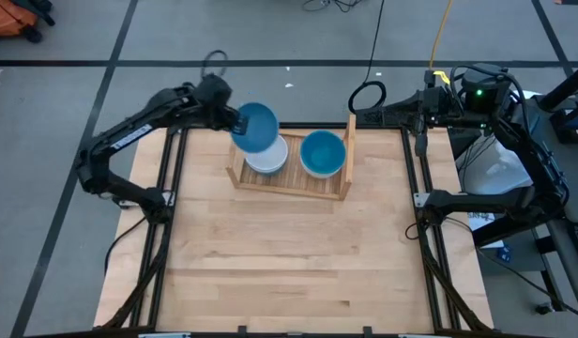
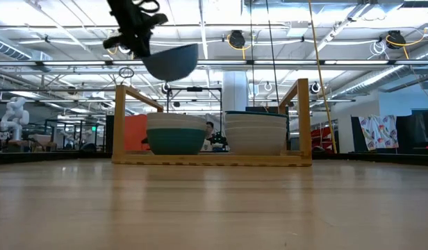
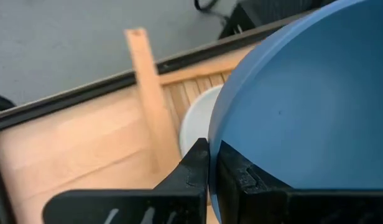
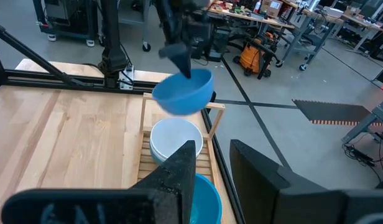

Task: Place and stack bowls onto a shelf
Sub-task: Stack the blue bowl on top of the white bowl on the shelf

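Note:
My left gripper (image 1: 235,120) is shut on a bright blue bowl (image 1: 256,127), held in the air over the shelf's left stack. The shelf (image 1: 289,180) is a low light-wood rack near the table's far edge. Its left stack has a white bowl (image 1: 270,157) on top and a dark teal bowl (image 2: 176,141) at the bottom. The right stack of white bowls (image 2: 256,135) is topped by a blue bowl (image 1: 322,153). My right gripper (image 4: 213,180) is open and waits beyond the shelf's right board, touching nothing. My left gripper pinches the blue bowl's rim (image 3: 216,140) on the side toward the table's left, one finger (image 3: 198,171) outside the wall and one (image 3: 238,177) inside. The fingers come slanting down from the left. The bowl is lifted clear and tilted, above the left stack's white bowl (image 3: 194,121).
The shelf's two upright side boards (image 2: 119,121) (image 2: 303,118) rise beside the stacks. Black frame rails (image 1: 172,188) run along the table's left and right edges. Bare wooden tabletop (image 1: 289,263) spreads in front of the shelf toward the near edge.

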